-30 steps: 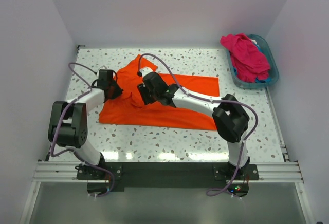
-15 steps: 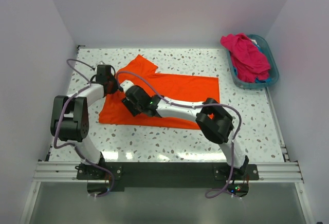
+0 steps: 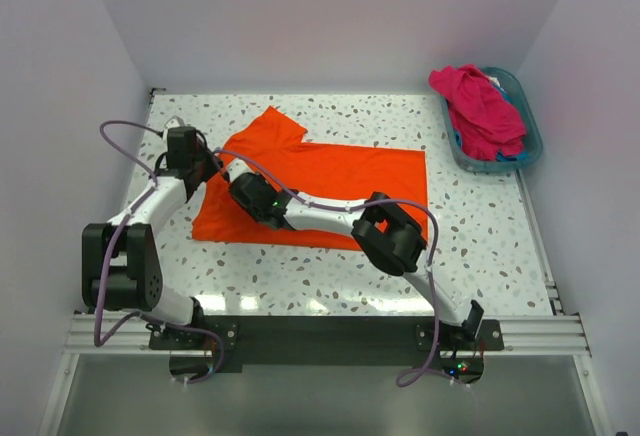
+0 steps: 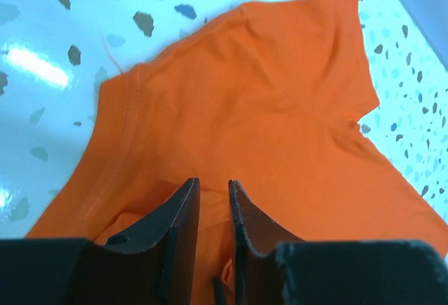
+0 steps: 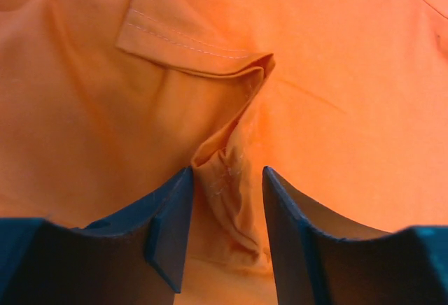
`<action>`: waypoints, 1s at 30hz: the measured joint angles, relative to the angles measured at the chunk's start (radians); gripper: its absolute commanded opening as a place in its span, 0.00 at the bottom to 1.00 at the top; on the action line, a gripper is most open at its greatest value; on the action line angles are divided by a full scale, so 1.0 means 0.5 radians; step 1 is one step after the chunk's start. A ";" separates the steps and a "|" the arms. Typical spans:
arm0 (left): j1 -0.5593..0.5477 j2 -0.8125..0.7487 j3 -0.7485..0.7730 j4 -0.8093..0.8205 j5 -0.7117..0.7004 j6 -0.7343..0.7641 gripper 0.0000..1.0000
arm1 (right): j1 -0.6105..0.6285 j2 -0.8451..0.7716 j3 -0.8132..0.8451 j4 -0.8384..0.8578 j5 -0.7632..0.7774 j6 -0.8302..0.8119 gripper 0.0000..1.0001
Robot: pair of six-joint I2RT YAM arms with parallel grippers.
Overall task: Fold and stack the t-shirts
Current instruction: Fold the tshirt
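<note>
White links and bulky black joint housings are seen on the left arm (image 3: 155, 201) and right arm (image 3: 320, 214). Purple cables (image 3: 128, 123) are looped along both. Black base plates (image 3: 195, 337) are bolted to a silver rail (image 3: 330, 331). The left gripper (image 4: 213, 183) and right gripper (image 5: 227, 172) are fitted with dark wedge-shaped fingers (image 5: 168, 221).

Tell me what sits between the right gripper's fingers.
A bunched ridge of the orange t-shirt rises between the right gripper fingers, shown in the right wrist view. Whether they pinch it is unclear.
</note>
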 measured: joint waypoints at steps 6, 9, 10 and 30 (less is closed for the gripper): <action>0.000 -0.060 -0.179 0.002 0.043 0.001 0.25 | -0.003 0.031 0.026 -0.002 0.084 0.001 0.28; 0.001 -0.063 -0.249 0.005 0.055 0.001 0.24 | -0.004 0.033 0.028 -0.002 0.111 0.016 0.25; 0.001 -0.063 -0.264 0.005 0.066 0.002 0.23 | -0.006 0.033 0.028 0.000 0.115 0.019 0.25; -0.032 -0.058 -0.340 0.043 0.140 0.002 0.11 | -0.168 0.033 -0.012 -0.021 0.072 0.381 0.13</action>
